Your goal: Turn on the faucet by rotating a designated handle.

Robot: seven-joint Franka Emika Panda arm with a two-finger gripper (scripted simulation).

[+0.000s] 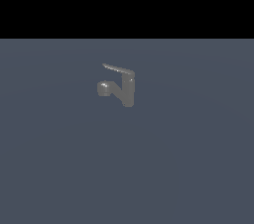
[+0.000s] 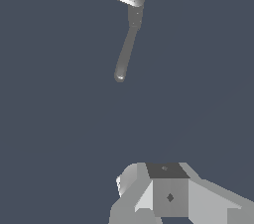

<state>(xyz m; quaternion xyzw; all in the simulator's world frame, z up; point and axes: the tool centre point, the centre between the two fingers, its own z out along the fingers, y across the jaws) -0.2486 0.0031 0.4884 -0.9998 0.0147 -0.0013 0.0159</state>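
1. Well ahead of the claw (image 2: 149, 203), nothing touching it, stands the faucet (image 1: 127, 89) on the flat grey floor (image 1: 59, 168).
2. Claw state: I cannot tell; only its body shows in the wrist view.
3. Risk: it could catch the thicker round-tipped spout (image 1: 106, 88) instead of the handle (image 1: 118, 69), since both branch from one body.
4. Looks: dull grey metal, with a thin tapering blade on top.
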